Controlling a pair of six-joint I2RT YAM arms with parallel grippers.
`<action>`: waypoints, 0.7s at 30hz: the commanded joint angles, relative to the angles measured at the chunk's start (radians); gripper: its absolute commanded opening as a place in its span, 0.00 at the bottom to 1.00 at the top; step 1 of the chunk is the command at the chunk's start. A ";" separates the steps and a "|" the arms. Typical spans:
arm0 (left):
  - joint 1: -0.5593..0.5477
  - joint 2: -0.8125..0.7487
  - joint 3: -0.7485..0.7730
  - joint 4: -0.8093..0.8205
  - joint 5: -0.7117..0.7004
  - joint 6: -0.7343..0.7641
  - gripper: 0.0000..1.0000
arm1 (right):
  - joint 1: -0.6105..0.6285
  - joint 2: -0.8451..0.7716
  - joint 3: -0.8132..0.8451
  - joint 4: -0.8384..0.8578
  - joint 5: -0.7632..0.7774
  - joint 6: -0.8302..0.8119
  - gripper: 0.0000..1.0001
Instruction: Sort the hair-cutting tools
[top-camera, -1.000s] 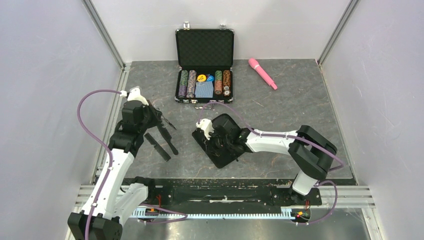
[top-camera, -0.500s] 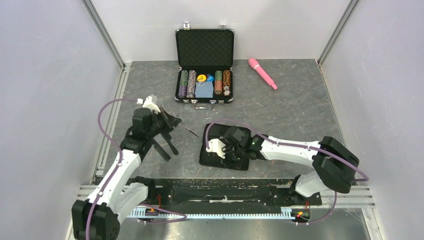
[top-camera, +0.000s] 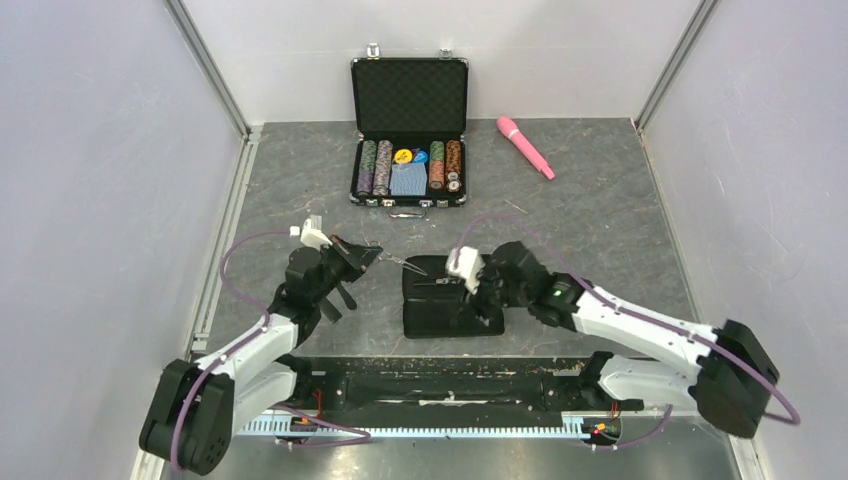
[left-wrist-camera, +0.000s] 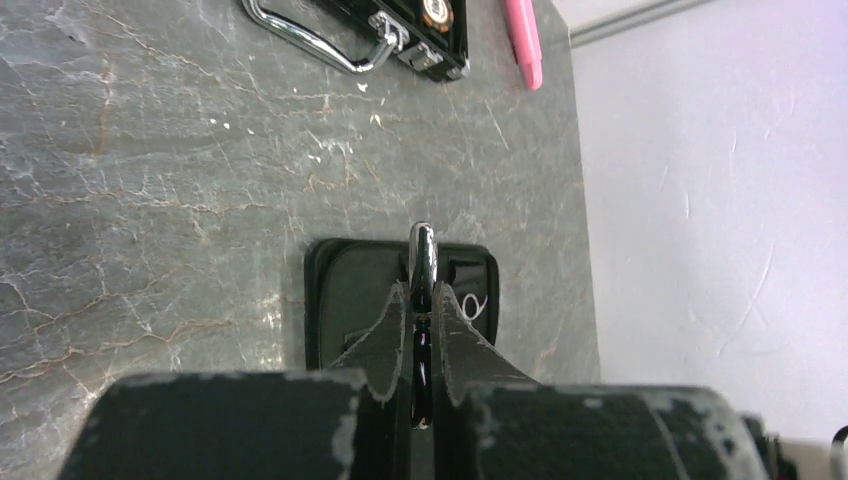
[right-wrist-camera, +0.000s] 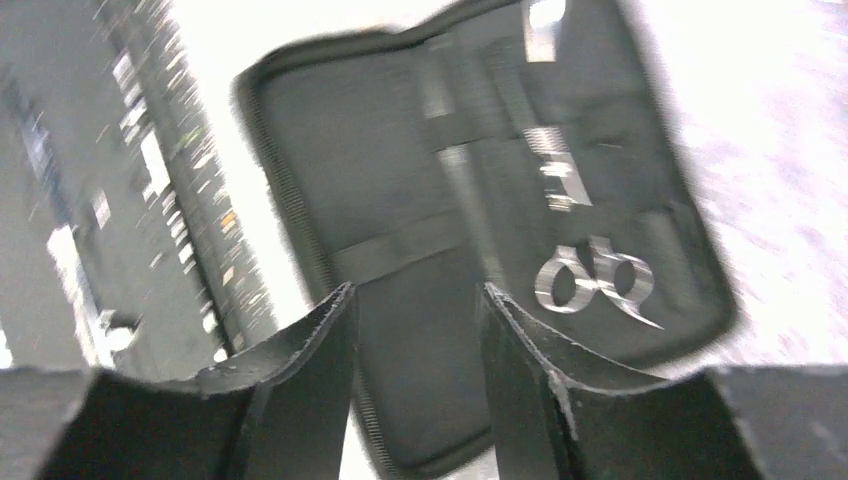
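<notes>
My left gripper (top-camera: 362, 256) is shut on slim silver scissors (top-camera: 396, 263), whose blades point right toward the open black pouch (top-camera: 440, 312). In the left wrist view the scissors (left-wrist-camera: 422, 262) stand edge-on between the closed fingers (left-wrist-camera: 392, 330), with the pouch (left-wrist-camera: 350, 295) beyond them. My right gripper (top-camera: 482, 298) is open and empty over the pouch's right half. In the right wrist view my right gripper (right-wrist-camera: 415, 305) hovers above the pouch lining (right-wrist-camera: 400, 200), where a second pair of silver scissors (right-wrist-camera: 590, 280) lies strapped. The two black combs are mostly hidden under my left wrist.
An open black case of poker chips (top-camera: 408, 165) stands at the back centre, with its metal handle (left-wrist-camera: 310, 45) toward me. A pink wand (top-camera: 525, 146) lies at the back right. Grey walls close in on the left and right.
My left gripper has carried the scissors right and nearer, up to the pouch's left edge. My right arm has swung to the pouch's right side. The pouch has turned square to the table edge.
</notes>
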 joint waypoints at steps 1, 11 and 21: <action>-0.017 0.053 -0.053 0.308 -0.096 -0.103 0.02 | -0.193 -0.106 -0.083 0.241 0.067 0.213 0.51; -0.102 0.200 -0.075 0.451 -0.240 -0.111 0.02 | -0.396 -0.085 -0.242 0.519 0.160 0.514 0.56; -0.115 0.361 -0.090 0.612 -0.264 -0.119 0.02 | -0.471 0.035 -0.280 0.613 0.135 0.607 0.48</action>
